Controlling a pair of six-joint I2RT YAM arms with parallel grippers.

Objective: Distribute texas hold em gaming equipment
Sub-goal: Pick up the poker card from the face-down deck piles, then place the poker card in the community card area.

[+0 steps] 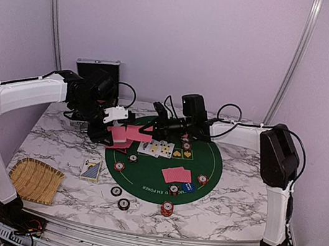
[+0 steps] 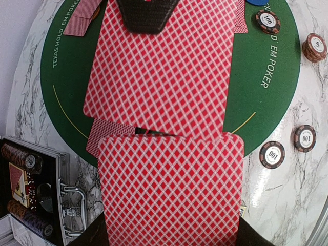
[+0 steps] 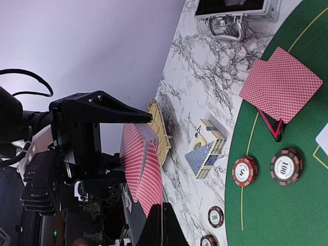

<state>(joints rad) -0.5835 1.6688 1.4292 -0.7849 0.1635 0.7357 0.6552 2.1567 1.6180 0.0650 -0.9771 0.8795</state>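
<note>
Red-backed playing cards are held as a deck in the left gripper, above the left rim of the green mat. Its jaws are clamped on the long sides of the deck. The right gripper is pinched together on one short end of a single card, which hangs level over the mat. The near edge of this card sits just at the far edge of the deck; I cannot tell if they touch.

I judge that such a card is very light, thin and smooth. It should slide easily off its neighbours, but it will bend or slip out if it is pinched only at a corner. A flat pinch on both faces at the middle of a short edge looks safest.

Below on the mat lie a row of face-up cards, a face-down pair and a blue dealer button. Poker chips lie on the mat's edge and on the marble table. A blue card box and a straw tray lie to the left, and the open case is behind.
</note>
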